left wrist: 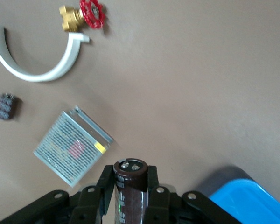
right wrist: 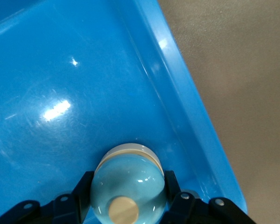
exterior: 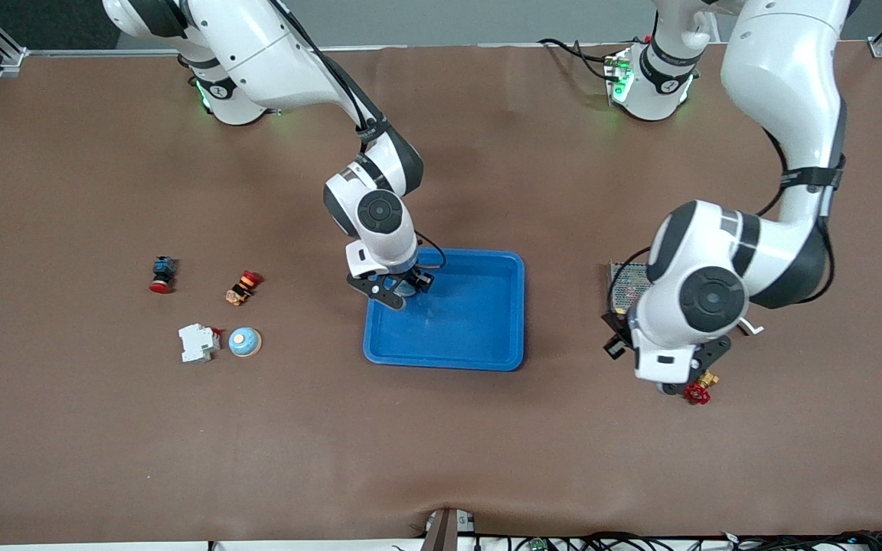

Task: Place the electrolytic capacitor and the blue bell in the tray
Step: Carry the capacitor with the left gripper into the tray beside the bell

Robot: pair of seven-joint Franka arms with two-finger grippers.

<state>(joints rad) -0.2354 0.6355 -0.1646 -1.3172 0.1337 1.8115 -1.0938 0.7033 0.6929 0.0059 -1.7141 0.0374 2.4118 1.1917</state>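
The right tool [right wrist: 128,205] is closed on a blue bell [right wrist: 129,184], which is held inside the tray [exterior: 514,306], low over its floor at the corner toward the right arm's end. The left tool [left wrist: 130,189] is clamped on the capacitor [left wrist: 130,191], which is held above the surface [left wrist: 200,93] beside the tray, over the mesh box [left wrist: 72,144]. Another bell [exterior: 244,341] is seen on the surface, well apart from the tray.
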